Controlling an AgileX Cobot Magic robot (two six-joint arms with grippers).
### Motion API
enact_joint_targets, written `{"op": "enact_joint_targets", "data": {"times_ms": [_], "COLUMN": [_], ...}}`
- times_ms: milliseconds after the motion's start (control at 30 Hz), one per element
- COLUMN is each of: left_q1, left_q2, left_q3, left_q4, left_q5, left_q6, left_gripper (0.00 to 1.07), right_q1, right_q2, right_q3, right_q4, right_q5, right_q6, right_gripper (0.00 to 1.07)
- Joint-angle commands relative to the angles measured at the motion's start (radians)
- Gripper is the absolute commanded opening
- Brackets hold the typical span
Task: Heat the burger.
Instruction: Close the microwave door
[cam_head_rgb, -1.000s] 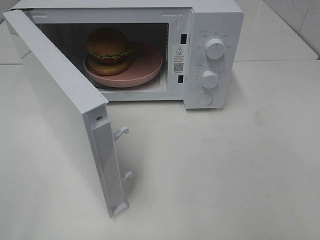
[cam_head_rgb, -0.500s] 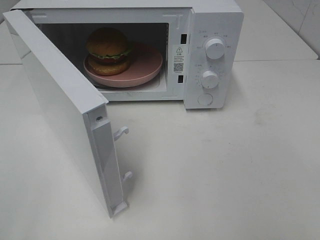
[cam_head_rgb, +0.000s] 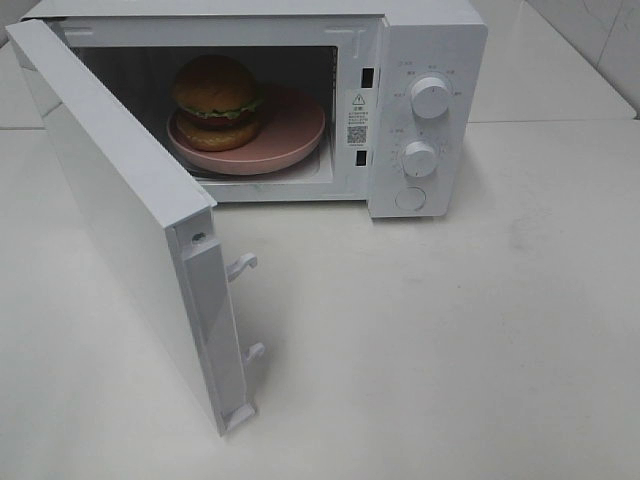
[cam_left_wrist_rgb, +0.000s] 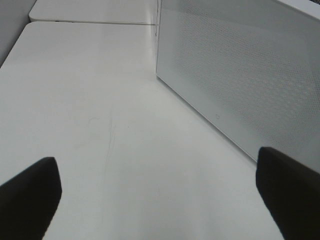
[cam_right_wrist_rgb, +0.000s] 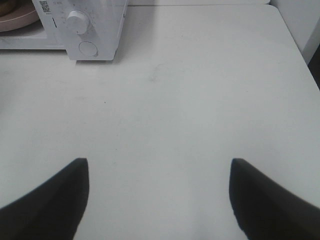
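Observation:
The burger (cam_head_rgb: 216, 100), with its golden-brown bun and green lettuce frill, sits on a round pink plate (cam_head_rgb: 292, 135) inside the white microwave (cam_head_rgb: 432, 45). The microwave's door (cam_head_rgb: 120, 210) stands swung wide toward the front left. Neither arm shows in the exterior view. My left gripper (cam_left_wrist_rgb: 159, 200) is open above bare table, beside the door's perforated outer face (cam_left_wrist_rgb: 240, 75). My right gripper (cam_right_wrist_rgb: 159, 200) is open too, low over the table, well to the front right of the control panel (cam_right_wrist_rgb: 95, 25). Nothing lies between either pair of fingers.
Two round knobs (cam_head_rgb: 430, 97) (cam_head_rgb: 420, 158) and a round button (cam_head_rgb: 410, 198) are on the microwave's right panel. Two latch hooks (cam_head_rgb: 243, 265) stick out of the door's edge. A pink plate rim (cam_right_wrist_rgb: 12, 21) peeks into the right wrist view. The white table (cam_head_rgb: 480, 340) stretches right.

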Motion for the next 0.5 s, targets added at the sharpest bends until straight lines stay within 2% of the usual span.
{"op": "enact_joint_targets", "data": {"times_ms": [33, 400, 500], "left_q1": [-0.002, -0.002, -0.002], "left_q2": [-0.018, 0.001, 0.055], "left_q3": [0.002, -0.027, -0.028], "left_q4": [0.002, 0.003, 0.004], "left_q5": [-0.001, -0.050, -0.088], "left_q6": [-0.006, -0.006, -0.005], "left_gripper": [0.98, 0.98, 0.95], "right_q1": [-0.008, -0.008, -0.008], "right_q2": [-0.026, -0.026, -0.026], "right_q3": [0.001, 0.001, 0.001], "right_q4": [0.003, 0.003, 0.003], "right_q5": [-0.008, -0.008, -0.008], "right_q6": [-0.005, -0.005, -0.005], "right_gripper": [0.75, 0.75, 0.75]}}
